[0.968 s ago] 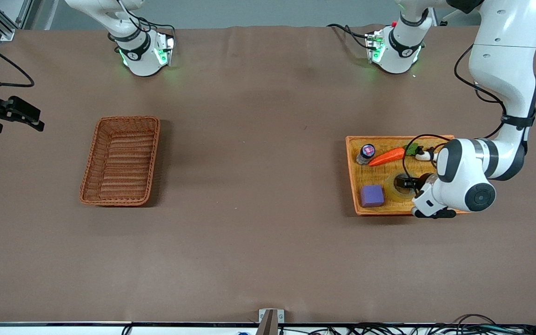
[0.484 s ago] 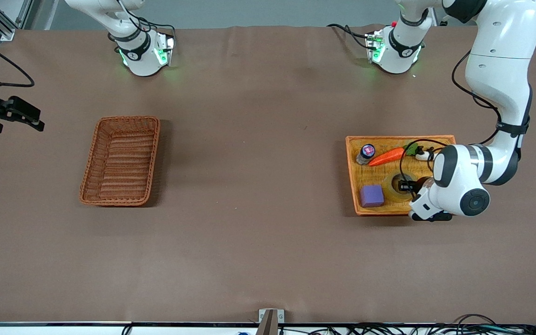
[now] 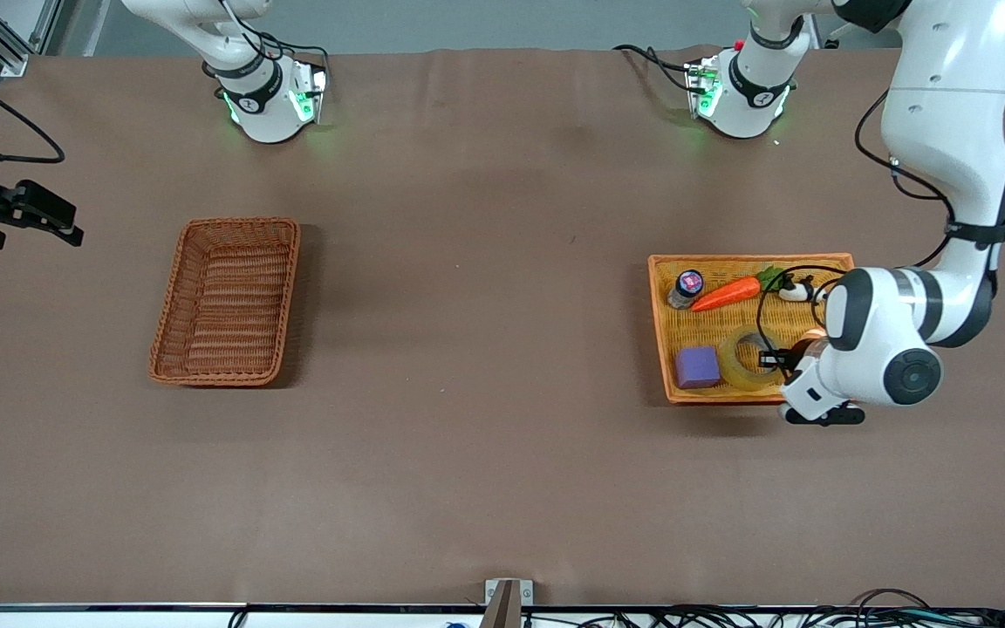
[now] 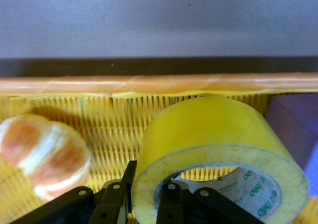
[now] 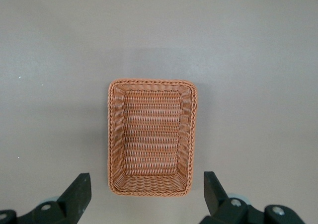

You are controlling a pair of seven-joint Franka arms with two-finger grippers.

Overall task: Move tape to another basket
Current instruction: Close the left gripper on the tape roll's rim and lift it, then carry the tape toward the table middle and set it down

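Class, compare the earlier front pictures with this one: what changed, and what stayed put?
The left claw now grips the tape wall, one finger inside the hole, and the roll has tilted and slid slightly toward the tray's front rim. The basket, carrot, bottle and right claw stayed put.

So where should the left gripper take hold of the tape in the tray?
Grip the tape's ring wall, one finger inside the hole and one outside, coming from above at the side away from the purple cube. The left gripper already straddles the wall that way in the tray. The right gripper waits open over the basket.
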